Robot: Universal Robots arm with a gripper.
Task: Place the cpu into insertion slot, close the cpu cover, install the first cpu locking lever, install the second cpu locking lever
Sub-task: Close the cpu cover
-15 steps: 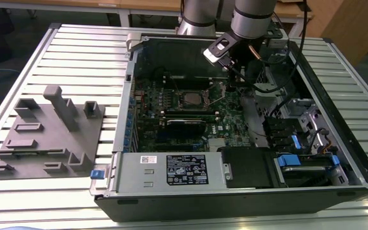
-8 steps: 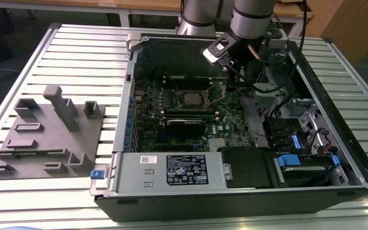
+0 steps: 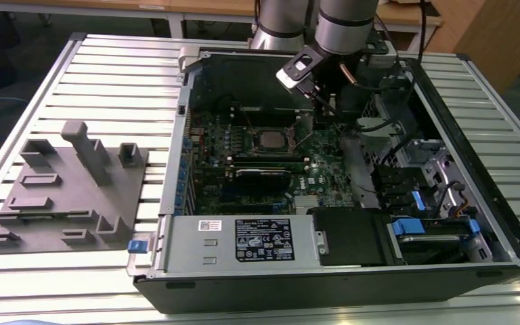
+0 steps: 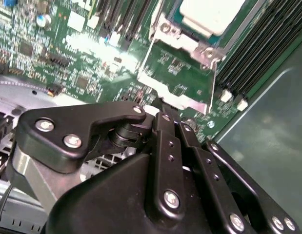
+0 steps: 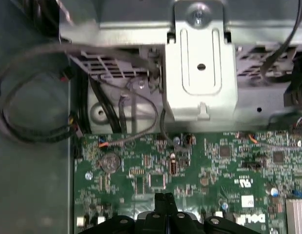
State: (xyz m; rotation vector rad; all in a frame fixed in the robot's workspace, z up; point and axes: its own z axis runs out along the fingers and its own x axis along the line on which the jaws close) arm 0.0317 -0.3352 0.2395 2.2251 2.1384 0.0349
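**Slatted metal bench, wooden furniture behind**

The bench (image 3: 106, 74) has a top of pale metal slats with dark grooves between them. Light glares brightest off the slats along its near edge. Beyond the far edge stand wooden desks (image 3: 214, 8) on white legs. A wooden panel (image 3: 481, 30) rises past the far corner on the exterior view's right. The floor (image 3: 34, 30) off the bench's edge on the exterior view's left is dark grey.

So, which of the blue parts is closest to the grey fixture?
The small blue tab at the edge of the case, on the exterior view's left, beside the grey fixture; the other blue parts sit inside it.
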